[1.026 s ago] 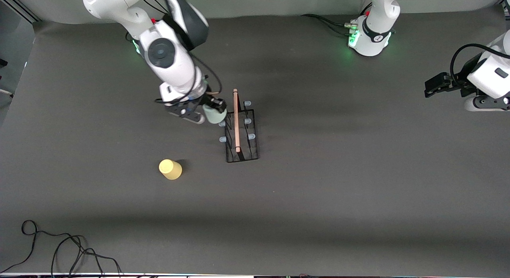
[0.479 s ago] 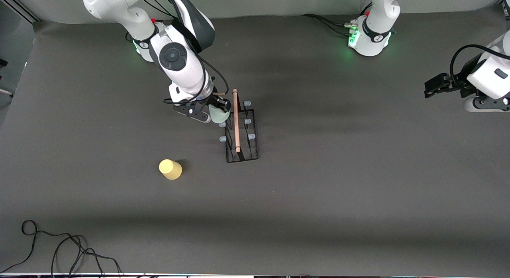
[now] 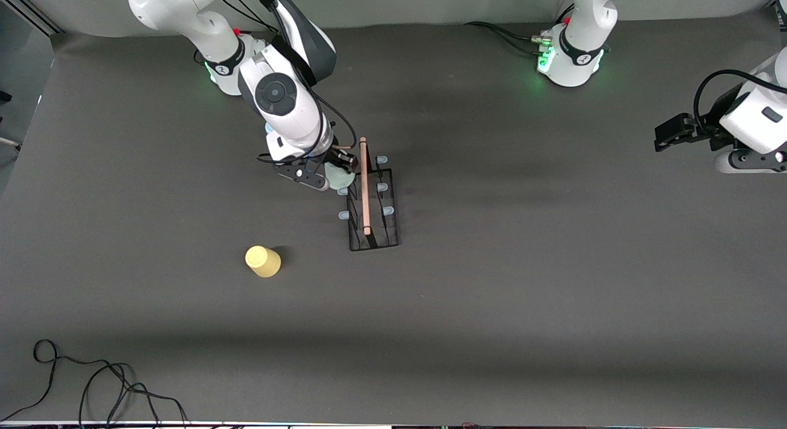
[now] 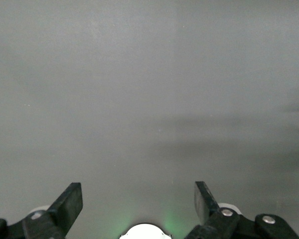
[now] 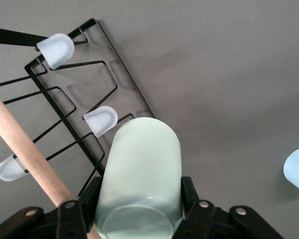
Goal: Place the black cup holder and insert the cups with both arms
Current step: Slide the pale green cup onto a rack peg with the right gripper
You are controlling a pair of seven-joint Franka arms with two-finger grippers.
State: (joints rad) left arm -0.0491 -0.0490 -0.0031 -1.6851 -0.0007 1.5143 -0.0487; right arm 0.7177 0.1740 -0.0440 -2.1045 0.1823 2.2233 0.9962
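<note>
**Dark grey table, mint cup at the rack**

Dark grey matting covers the table (image 3: 492, 294), and near its middle stands the black wire cup holder with a light wooden rod handle and pale blue prong tips (image 3: 373, 211). Over the rack's end farthest from the front camera hangs the right gripper (image 3: 337, 174), its fingers clamped on the sides of a pale mint green plastic tumbler (image 5: 139, 174). In the right wrist view the tumbler lies tilted beside one blue-tipped prong (image 5: 100, 119), just off the wooden rod (image 5: 27, 149); whether it touches the prong cannot be told. A light blue cup (image 5: 298, 168) shows at that picture's edge, on the table near the gripper. Nearer the front camera than the gripper, a yellow plastic tumbler (image 3: 263, 261) sits on the matting, well apart from the rack. The left gripper (image 4: 138, 201) waits at its own end of the table, fingers spread wide and holding nothing.
</note>
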